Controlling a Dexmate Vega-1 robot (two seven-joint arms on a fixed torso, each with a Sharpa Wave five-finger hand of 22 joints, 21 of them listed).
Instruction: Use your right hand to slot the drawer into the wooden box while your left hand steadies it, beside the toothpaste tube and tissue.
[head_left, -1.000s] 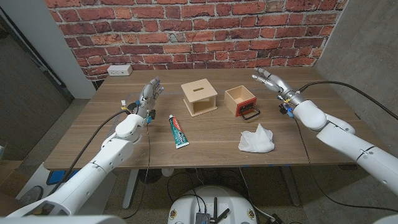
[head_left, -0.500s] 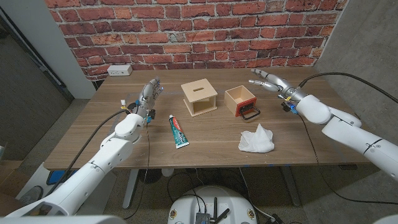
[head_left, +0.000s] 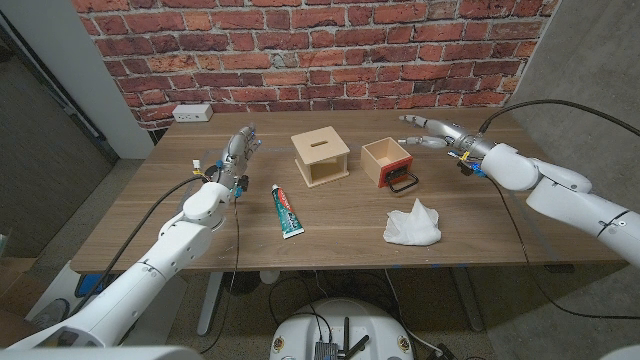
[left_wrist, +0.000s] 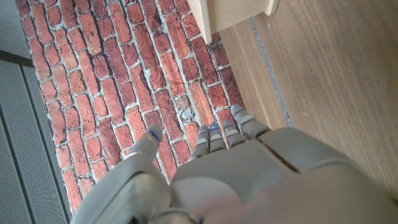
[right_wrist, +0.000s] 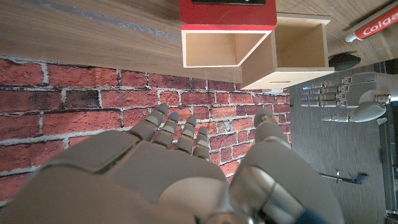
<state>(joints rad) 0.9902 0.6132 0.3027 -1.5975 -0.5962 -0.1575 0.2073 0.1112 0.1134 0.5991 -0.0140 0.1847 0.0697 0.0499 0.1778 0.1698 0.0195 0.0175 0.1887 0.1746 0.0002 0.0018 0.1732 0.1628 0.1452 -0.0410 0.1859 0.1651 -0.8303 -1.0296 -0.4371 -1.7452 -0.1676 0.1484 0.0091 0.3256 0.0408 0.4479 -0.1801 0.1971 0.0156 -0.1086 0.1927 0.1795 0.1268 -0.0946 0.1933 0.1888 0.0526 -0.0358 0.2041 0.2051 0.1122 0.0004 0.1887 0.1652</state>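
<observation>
The wooden box with a slot in its top stands mid-table, its open side facing the near edge. To its right lies the drawer, open top up, with a red front and a black handle. My right hand hovers just beyond the drawer's far right corner, fingers spread toward the box and holding nothing. My left hand waits well left of the box, fingers apart and holding nothing. The right wrist view looks past my right hand to the drawer, the box and my left hand. A box corner shows beyond my left hand.
A toothpaste tube lies in front of the box on its left. A crumpled white tissue lies in front of the drawer. A white power outlet sits at the far left edge by the brick wall.
My right hand has turned nearly in place just behind the drawer's far right corner, fingers now pointing toward the box. The left hand has stayed put.
</observation>
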